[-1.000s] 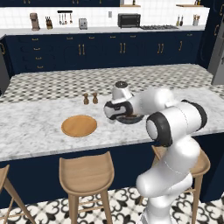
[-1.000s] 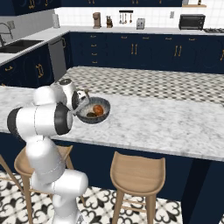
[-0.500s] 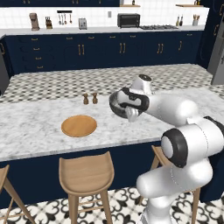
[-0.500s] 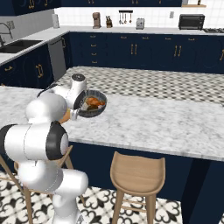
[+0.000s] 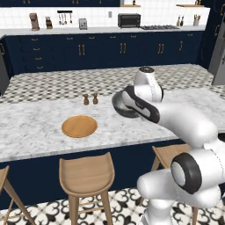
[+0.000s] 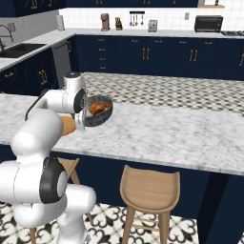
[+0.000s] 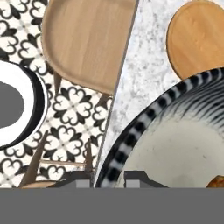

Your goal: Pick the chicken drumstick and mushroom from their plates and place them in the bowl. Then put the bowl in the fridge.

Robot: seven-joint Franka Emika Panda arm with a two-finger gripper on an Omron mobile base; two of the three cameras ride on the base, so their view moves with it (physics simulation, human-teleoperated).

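Bowl (image 6: 97,112) w/ drumstick (image 6: 96,107) lifted off tabletop (image 6: 157,136), pincer (image 7: 109,179) clenched on its rim. Next: carry to fridge, keep level.

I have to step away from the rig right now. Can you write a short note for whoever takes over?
End effector: shut on the rim of the bowl, carrying it tilted, above the marble island.
Drumstick: inside the bowl. The mushroom cannot be made out.
Wooden plate: bare, on the island beside the salt and pepper shakers.
Done: drumstick in the bowl, bowl picked up.
Left: check the mushroom is in, carry the bowl to the fridge, set it inside.
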